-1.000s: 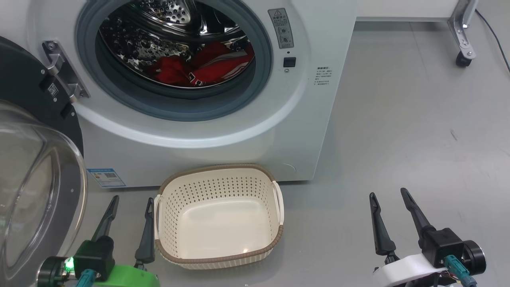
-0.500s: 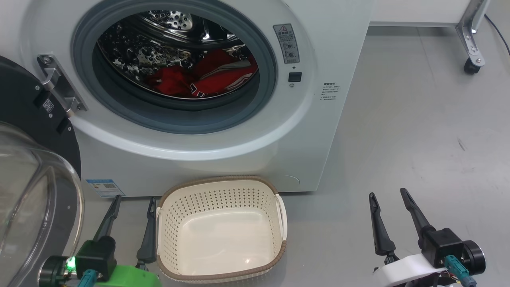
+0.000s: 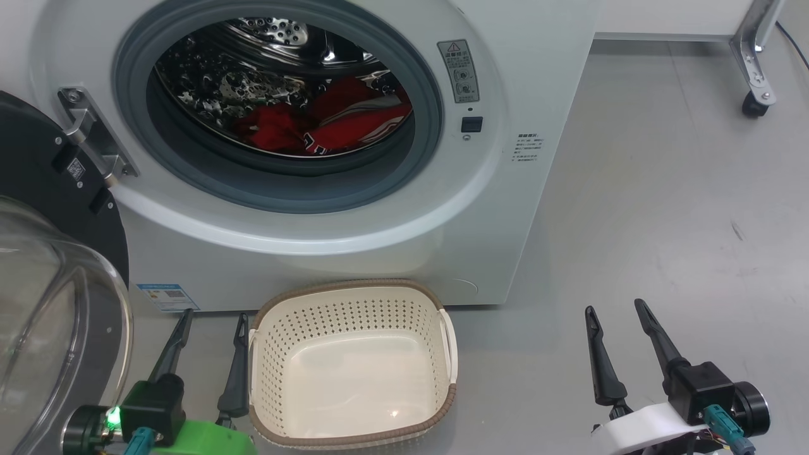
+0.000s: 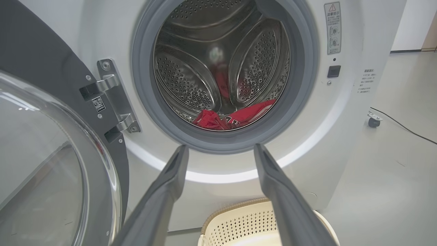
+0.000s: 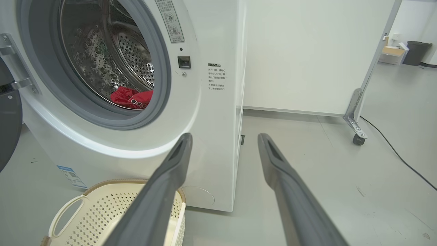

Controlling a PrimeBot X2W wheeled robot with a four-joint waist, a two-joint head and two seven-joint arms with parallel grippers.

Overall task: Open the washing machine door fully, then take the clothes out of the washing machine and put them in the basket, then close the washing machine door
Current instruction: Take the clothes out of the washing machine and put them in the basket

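grey smooth floor [image 3: 663,189], white wall panel [image 5: 300,51] behind, on a metal leg with a caster [image 3: 752,104]. black cable [image 5: 392,147] runs across the floor on the right.

the washing machine [image 3: 379,253] stands at upper left, mouth open. the steel drum [image 4: 205,61] holds the clothes [image 3: 328,123], a red heap with white trim low in the drum, just behind the grey rubber ring [image 3: 284,189]. the basket [image 3: 347,284] sits on the floor just in front of the machine, below the mouth, its bare cream bottom showing.

left gripper [image 3: 213,314] is low at the basket's left side, just beside its left handle, fingers spread, nothing between them. in the left wrist view the fingers point at the mouth and the clothes lie beyond and above the tips, between the two finger lines, well apart. right gripper [image 3: 614,306] is over bare floor well to the right of the basket, fingers spread too, gripping nothing. in the right wrist view the clothes are up and to the left of its fingers, far off.

the washing machine door [image 3: 38,164] is swung out to the left on its metal hinge [image 3: 95,136], with the clear glass bowl [image 3: 57,303] bulging out just left of the left gripper. blue sticker [image 3: 167,296] low on the machine front, warning label [image 3: 460,71] right of the mouth.
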